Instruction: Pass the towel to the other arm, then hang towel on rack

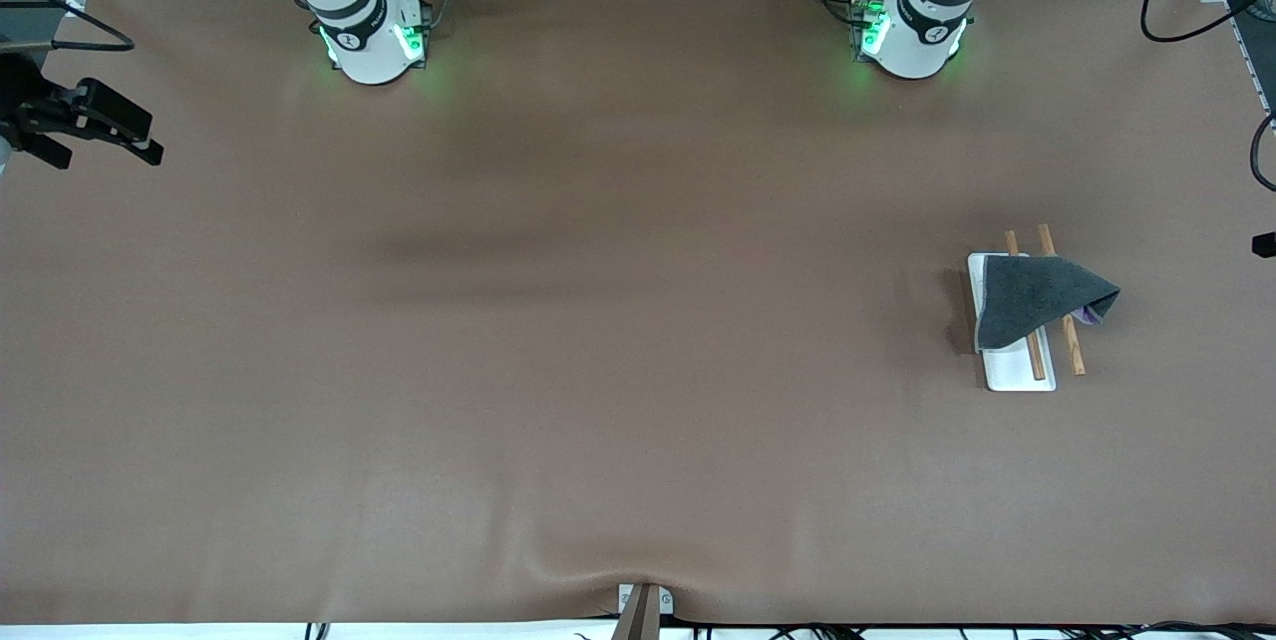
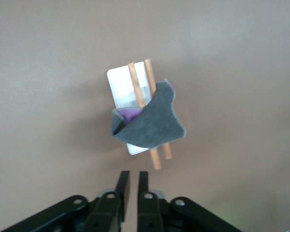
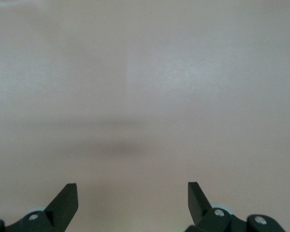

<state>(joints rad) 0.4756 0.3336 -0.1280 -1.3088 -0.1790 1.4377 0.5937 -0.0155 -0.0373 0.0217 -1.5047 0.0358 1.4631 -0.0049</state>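
Towel draped over the rack, both hands clear of it.

The towel [image 1: 1037, 299] lies grey side up across the two rods of the rack [image 1: 1019, 373], a bit of purple showing at one folded edge, toward the left arm's end of the tabletop [image 1: 598, 321]. The left hand [image 2: 133, 181] is up above the rack and grips nothing, its fingers [image 2: 122, 183] drawn nearly together. The right hand [image 3: 132, 198] is spread wide and bare over plain tabletop at the right arm's end.
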